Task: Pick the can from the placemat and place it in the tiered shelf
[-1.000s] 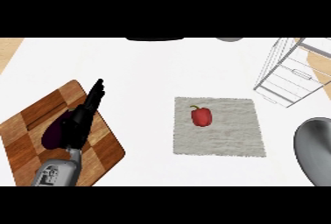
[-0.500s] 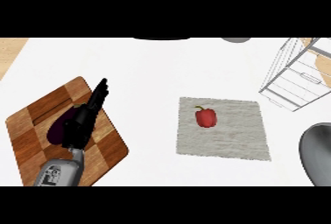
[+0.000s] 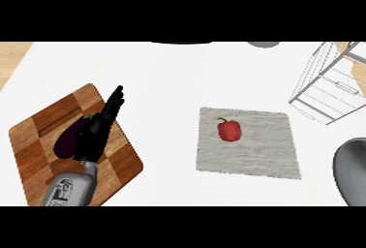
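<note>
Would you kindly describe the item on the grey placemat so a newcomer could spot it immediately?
On the white counter, find the grey placemat right of the wooden cutting board. In its upper half lies a small red bell pepper with a short stem, the only red thing in view.

Counter contents shifted slightly rightward in the head view, cutting board (image 3: 43, 145), placemat (image 3: 250, 155), red pepper (image 3: 229, 131) and tiered shelf (image 3: 328, 92) alike, grey rounded form (image 3: 352, 169) at right edge now lower, showing less.
</note>
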You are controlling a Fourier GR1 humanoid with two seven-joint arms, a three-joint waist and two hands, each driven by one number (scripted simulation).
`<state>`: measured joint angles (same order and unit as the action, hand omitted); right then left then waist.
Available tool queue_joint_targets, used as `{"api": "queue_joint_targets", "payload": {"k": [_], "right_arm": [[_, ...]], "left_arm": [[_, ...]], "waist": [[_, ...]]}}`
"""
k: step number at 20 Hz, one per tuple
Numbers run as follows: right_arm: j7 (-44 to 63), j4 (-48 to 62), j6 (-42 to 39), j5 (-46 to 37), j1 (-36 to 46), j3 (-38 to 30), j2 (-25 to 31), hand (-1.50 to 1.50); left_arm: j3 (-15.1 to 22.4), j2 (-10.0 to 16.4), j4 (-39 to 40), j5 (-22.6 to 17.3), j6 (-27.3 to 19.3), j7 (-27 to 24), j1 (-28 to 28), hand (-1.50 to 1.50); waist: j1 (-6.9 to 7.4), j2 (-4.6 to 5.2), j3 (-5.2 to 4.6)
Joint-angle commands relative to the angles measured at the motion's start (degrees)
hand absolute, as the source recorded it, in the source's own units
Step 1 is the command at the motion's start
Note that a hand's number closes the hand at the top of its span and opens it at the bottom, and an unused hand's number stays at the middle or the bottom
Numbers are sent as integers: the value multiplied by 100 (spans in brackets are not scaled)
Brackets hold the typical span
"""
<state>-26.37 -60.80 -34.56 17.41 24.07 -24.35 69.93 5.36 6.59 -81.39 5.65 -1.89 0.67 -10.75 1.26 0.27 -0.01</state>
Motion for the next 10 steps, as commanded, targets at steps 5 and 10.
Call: {"api": "queue_joint_targets", "payload": {"k": [5,10], "right_arm": [[-438,630,554,-918,1394,740,-296,150],[-626,1025,983,-1330,2078,994,-749,150]], "left_arm": [[-35,-66,-200,8,11,387,-199,0],[-268,40,494,-73,207,-343,-240,0]], "waist": [[60,6,2],[16,13,-2]]}}
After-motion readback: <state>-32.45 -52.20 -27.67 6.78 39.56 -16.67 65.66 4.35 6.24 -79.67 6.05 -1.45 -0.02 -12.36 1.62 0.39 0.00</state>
